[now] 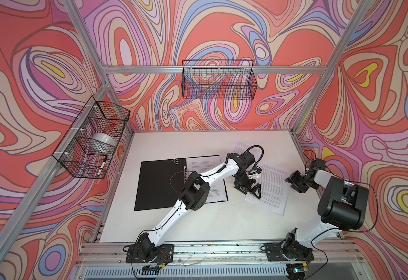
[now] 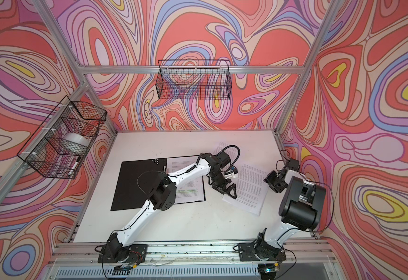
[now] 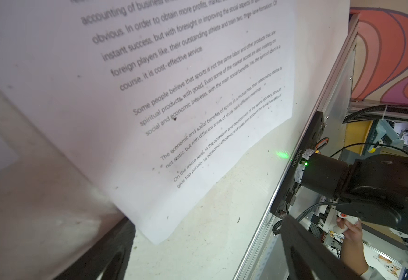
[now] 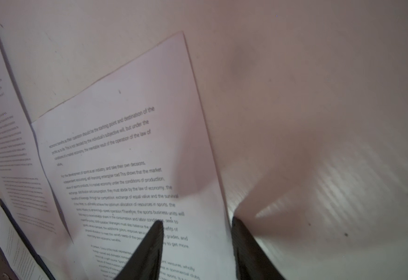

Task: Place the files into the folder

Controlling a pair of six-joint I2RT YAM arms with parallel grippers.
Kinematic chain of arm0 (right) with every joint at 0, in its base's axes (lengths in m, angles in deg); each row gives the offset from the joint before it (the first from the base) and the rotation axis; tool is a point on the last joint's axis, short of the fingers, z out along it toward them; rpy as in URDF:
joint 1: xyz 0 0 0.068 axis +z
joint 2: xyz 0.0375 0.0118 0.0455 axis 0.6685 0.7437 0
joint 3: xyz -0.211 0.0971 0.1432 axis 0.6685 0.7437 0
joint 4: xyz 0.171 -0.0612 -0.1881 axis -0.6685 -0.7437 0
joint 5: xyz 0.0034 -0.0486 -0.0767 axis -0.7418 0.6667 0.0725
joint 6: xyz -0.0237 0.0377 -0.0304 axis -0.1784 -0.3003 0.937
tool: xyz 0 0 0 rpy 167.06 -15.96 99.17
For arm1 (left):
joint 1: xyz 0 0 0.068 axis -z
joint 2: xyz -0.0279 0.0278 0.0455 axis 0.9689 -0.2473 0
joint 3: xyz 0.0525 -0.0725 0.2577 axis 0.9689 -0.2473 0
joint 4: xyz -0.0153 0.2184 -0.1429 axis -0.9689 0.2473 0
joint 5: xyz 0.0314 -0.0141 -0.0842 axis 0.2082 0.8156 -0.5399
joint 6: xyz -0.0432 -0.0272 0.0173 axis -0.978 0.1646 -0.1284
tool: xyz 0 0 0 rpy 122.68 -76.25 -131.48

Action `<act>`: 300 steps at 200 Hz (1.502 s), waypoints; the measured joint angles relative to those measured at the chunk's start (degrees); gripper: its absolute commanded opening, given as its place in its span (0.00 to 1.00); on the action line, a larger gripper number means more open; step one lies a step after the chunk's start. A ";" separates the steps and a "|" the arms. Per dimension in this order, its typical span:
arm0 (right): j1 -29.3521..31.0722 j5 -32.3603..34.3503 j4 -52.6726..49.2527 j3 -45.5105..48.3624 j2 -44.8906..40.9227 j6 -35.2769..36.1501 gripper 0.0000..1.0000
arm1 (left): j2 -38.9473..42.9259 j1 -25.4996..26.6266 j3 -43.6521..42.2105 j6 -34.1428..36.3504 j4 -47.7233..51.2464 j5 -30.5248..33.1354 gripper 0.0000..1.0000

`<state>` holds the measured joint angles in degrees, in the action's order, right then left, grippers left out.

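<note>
There are three sheets of paper. The loose sheet point(image 1: 268, 191) lies right of the middle. The far sheet point(image 1: 239, 148) peeks out above it, partly behind an arm. The sheet with green lines point(image 1: 218, 195) lies in the folder; I cannot tell if more lie under it.

There is one folder point(image 1: 159, 184), left of the middle.

There are two wire baskets: the top basket point(image 1: 218, 84) at the upper middle and the side basket point(image 1: 81, 167) on the left. The side one holds one roll of tape point(image 1: 104, 141) and one pen point(image 1: 101, 166).

There are two robot arms: the left arm point(image 1: 212, 172) and the right arm point(image 1: 338, 201).
</note>
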<state>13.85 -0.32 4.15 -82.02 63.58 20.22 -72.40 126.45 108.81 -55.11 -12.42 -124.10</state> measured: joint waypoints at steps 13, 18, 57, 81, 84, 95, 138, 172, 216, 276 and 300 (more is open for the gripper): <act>0.00 -0.68 0.04 0.15 0.00 -0.04 0.47 | 0.00 0.00 0.04 -0.35 -0.02 -0.79 0.93; 0.00 -1.01 0.11 0.26 0.00 -0.02 0.48 | -0.02 0.00 0.09 -0.48 -0.02 -1.05 0.94; 0.00 -3.30 0.70 0.85 -0.02 -0.31 0.46 | -0.22 0.00 0.94 -1.55 -0.44 -3.30 0.93; 0.00 -3.93 0.96 1.11 0.00 -0.48 0.45 | -0.22 0.00 1.20 -1.97 -0.50 -4.04 0.91; 0.00 -4.00 0.98 1.11 0.00 -0.46 0.45 | -0.22 0.00 1.20 -1.99 -0.50 -4.09 0.92; 0.00 -4.11 1.03 1.16 -0.02 -0.48 0.45 | -0.22 0.00 1.20 -2.14 -0.50 -4.09 0.90; 0.00 -4.09 1.07 1.20 -0.02 -0.46 0.44 | -0.22 0.00 1.22 -3.10 -0.83 -4.61 0.80; 0.00 -4.09 1.09 1.25 -0.02 -0.48 0.44 | -0.22 0.00 1.07 -4.31 -2.08 -5.88 0.69; 0.00 -4.13 1.49 1.53 -0.15 -0.48 0.43 | -0.22 0.04 -0.94 -5.53 -3.26 -5.75 0.50; 0.00 -4.11 1.90 1.90 -0.42 -0.74 0.43 | -0.22 0.28 -1.46 -5.55 -3.34 -5.09 0.34; 0.00 -4.09 1.92 1.90 -0.42 -0.92 0.43 | -0.22 0.44 -1.46 -5.55 -3.48 -5.07 0.27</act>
<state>13.85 -4.41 6.07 -80.12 63.17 19.30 -72.62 126.88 107.34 -60.67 -15.90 -129.17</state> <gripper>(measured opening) 0.434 0.319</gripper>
